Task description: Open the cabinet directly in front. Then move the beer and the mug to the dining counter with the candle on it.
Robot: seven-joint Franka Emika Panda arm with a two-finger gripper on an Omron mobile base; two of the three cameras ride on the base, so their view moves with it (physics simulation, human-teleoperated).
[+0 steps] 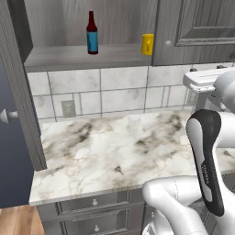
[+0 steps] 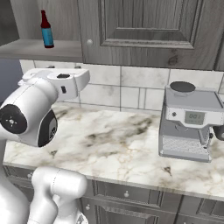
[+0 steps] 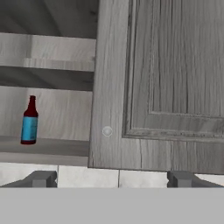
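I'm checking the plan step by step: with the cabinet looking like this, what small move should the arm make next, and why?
Probably swing left toward the beer. The cabinet has its left door swung aside, its right door shut; beer and mug stand exposed on the shelf. The gripper is open, empty, and faces the shut door's knob.

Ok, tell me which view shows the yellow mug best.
The left base view: the yellow mug stands on the open cabinet shelf, partly hidden behind the closed right door. In the right base and hand views that door covers its spot; the beer bottle shows there.
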